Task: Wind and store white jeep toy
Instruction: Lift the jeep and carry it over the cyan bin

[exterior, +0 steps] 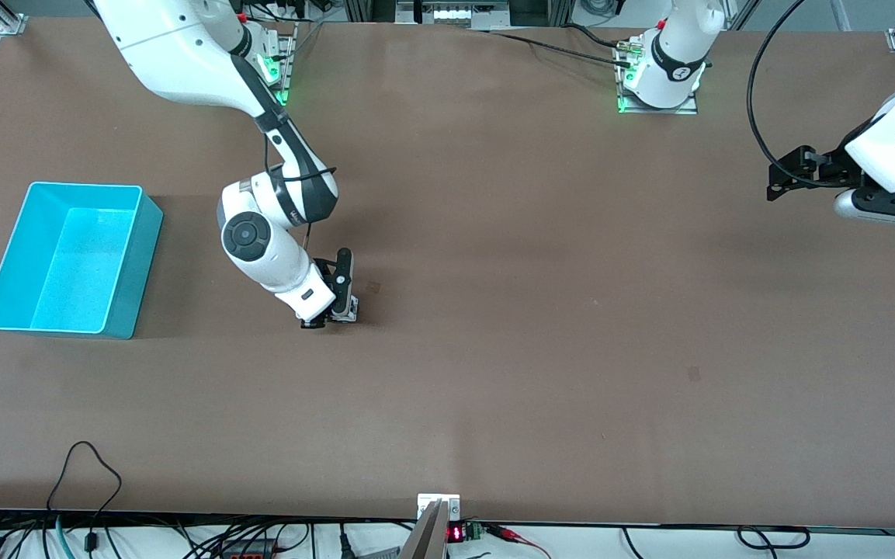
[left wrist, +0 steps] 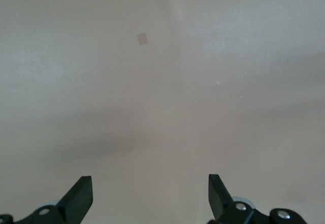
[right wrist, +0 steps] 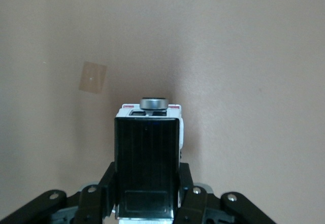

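Note:
The white jeep toy point(exterior: 346, 309) is tiny, with a black roof, and is held just above the table, on the right arm's side of the middle. In the right wrist view the jeep point(right wrist: 147, 142) sits between the fingers, its spare wheel pointing away from the wrist. My right gripper point(exterior: 333, 317) point(right wrist: 147, 186) is shut on the jeep's sides. The turquoise bin point(exterior: 130, 264) stands empty toward the right arm's end of the table. My left gripper point(exterior: 779, 180) point(left wrist: 150, 196) is open and empty, waiting above the left arm's end of the table.
A small tan patch point(exterior: 373, 287) point(right wrist: 92, 77) lies on the brown table beside the jeep. Another patch point(exterior: 694, 373) point(left wrist: 142, 38) lies nearer the front camera. Cables and a small display point(exterior: 455, 532) run along the table's front edge.

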Action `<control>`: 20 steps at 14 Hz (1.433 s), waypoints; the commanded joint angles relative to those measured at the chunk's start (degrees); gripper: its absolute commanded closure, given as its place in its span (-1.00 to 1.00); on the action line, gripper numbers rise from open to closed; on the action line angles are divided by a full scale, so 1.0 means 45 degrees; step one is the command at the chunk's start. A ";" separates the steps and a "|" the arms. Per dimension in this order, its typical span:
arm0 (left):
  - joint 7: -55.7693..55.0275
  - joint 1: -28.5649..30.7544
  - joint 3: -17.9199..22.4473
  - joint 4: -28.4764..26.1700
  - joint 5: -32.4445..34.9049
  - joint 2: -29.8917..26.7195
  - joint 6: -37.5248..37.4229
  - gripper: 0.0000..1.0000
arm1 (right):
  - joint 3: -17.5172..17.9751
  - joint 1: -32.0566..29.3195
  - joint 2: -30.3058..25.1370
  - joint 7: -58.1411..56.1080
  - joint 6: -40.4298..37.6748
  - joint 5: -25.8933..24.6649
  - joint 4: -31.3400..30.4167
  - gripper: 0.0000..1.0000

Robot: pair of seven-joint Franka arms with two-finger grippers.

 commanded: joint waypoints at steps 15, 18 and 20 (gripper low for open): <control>-0.0123 -0.0061 -0.0058 0.0190 0.0089 -0.0135 -0.0284 -1.00 | -0.2682 -0.0045 -0.3305 1.2178 -0.5278 -0.1889 0.0284 1.00; -0.0123 -0.0041 -0.0058 0.0190 0.0089 -0.0135 -0.0284 -1.00 | -0.2936 -0.0142 -0.3754 1.3667 -0.6217 -0.3100 0.0089 1.00; -0.0123 -0.0061 -0.0078 0.0190 0.0070 -0.0135 -0.0284 -1.00 | -0.3462 -0.0279 -0.4067 1.3827 -0.6433 -0.3103 -0.0125 1.00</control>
